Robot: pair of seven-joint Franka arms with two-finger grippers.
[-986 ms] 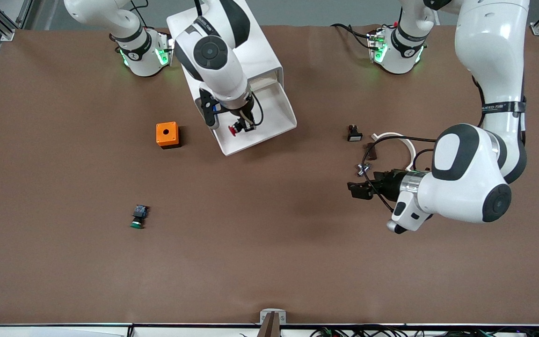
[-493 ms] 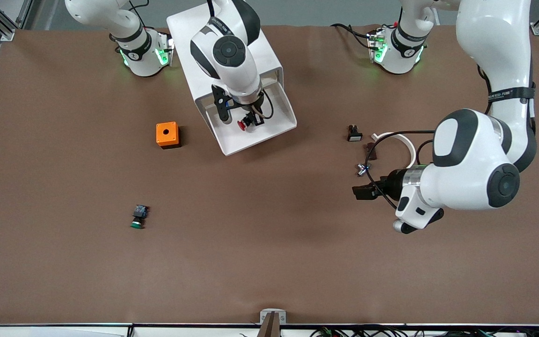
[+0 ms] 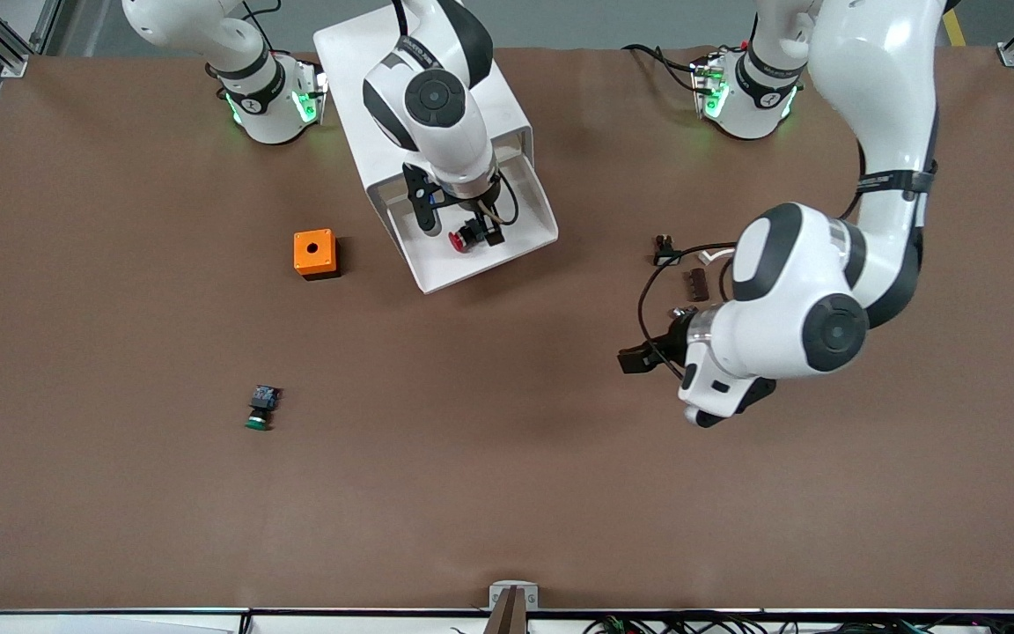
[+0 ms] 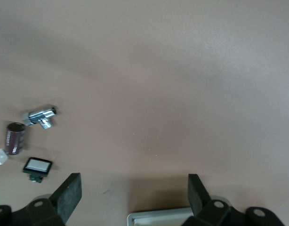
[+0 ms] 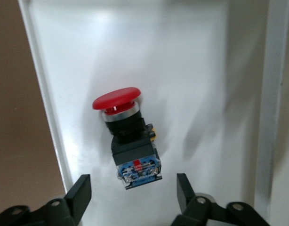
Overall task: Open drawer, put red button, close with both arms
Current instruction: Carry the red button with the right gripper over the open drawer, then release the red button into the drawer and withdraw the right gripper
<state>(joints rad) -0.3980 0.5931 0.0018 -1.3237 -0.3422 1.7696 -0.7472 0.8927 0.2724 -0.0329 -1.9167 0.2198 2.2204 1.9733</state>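
Observation:
The red button (image 5: 128,141), with a round red cap and a black-and-blue body, lies on its side on the floor of the open white drawer (image 5: 172,70). In the front view the red button (image 3: 461,239) shows in the drawer (image 3: 525,236), which is pulled out of the white cabinet (image 3: 357,53). My right gripper (image 5: 133,186) hangs just above the button's blue end, open, its fingers clear of the body on both sides. My left gripper (image 3: 635,359) is open and holds nothing, over bare table toward the left arm's end.
An orange box with a hole (image 3: 313,254) stands beside the drawer, toward the right arm's end. A green-capped switch (image 3: 259,409) lies nearer the front camera. Small parts lie by the left arm: a white-faced switch (image 4: 37,166), a brown cylinder (image 4: 15,138) and a chrome fitting (image 4: 40,116).
My right gripper carried the red button deeper over the drawer, then opened and let it go. My left arm has swung toward the middle of the table.

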